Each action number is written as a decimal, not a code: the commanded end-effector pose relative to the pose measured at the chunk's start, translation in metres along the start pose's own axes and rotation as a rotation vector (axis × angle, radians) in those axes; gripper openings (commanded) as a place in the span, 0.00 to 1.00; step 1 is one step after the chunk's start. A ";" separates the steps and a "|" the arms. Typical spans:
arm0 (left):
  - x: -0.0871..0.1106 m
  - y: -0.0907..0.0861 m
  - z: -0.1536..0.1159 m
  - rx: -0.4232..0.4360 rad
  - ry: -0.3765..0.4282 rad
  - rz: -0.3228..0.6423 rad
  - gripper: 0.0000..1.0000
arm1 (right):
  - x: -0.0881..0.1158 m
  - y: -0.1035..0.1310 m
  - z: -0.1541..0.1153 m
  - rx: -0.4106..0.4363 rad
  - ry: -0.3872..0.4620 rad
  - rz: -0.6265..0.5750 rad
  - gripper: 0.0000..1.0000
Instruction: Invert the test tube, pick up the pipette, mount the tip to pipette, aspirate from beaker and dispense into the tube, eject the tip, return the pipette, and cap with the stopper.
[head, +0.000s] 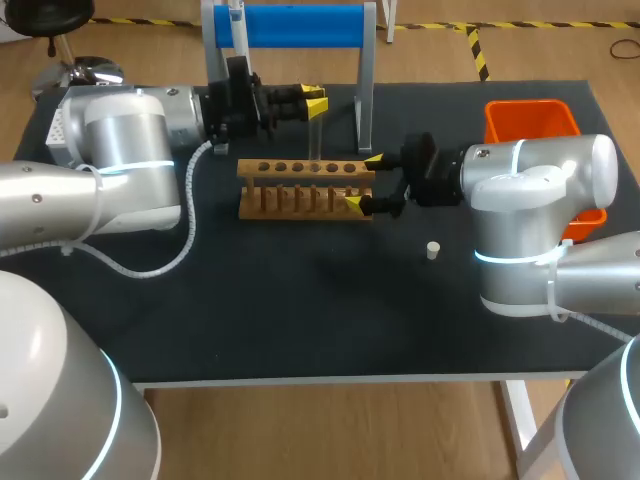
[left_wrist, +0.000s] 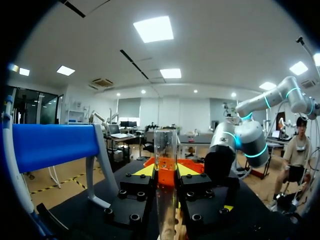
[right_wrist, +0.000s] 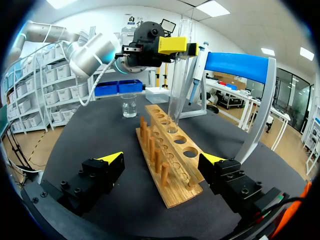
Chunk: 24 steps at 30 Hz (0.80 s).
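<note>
One step nearly done: left gripper (head: 316, 99) clamped on test tube (right_wrist: 178, 75), mouth up, base at a hole of the wooden rack (head: 300, 192), mid-tabletop (head: 300, 320); right gripper (head: 363, 181) apart, astride rack end. Pending: pipette (right_wrist: 194, 75) on stand (head: 300, 25), stopper (head: 432, 250) lying loose.

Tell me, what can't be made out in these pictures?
Beaker: hidden behind the left arm in the head view; contents too small in the right wrist view.
Test tube: lower end cut off by the left wrist view's edge.
Stopper: too small in the head view for detail.
</note>
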<state>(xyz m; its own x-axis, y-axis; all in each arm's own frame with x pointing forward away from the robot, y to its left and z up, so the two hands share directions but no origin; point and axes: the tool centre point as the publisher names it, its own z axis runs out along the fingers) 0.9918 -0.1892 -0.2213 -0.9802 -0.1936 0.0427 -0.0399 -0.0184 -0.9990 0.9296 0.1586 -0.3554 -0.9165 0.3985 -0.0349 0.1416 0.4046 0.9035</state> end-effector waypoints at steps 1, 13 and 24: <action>0.002 -0.003 -0.003 -0.020 -0.006 -0.002 0.00 | 0.000 0.000 -0.001 0.002 0.002 0.000 1.00; 0.003 0.001 -0.008 -0.047 -0.017 -0.013 0.00 | 0.000 0.000 -0.001 0.002 0.002 0.000 1.00; 0.001 0.009 -0.004 -0.056 -0.007 -0.029 0.00 | 0.000 0.000 -0.001 0.002 0.002 0.000 1.00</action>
<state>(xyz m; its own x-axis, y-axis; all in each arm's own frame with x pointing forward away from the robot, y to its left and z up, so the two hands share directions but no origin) 0.9870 -0.1836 -0.2298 -0.9758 -0.2079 0.0681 -0.0755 0.0277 -0.9968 0.9296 0.1586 -0.3554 -0.9165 0.3986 -0.0349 0.1416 0.4046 0.9035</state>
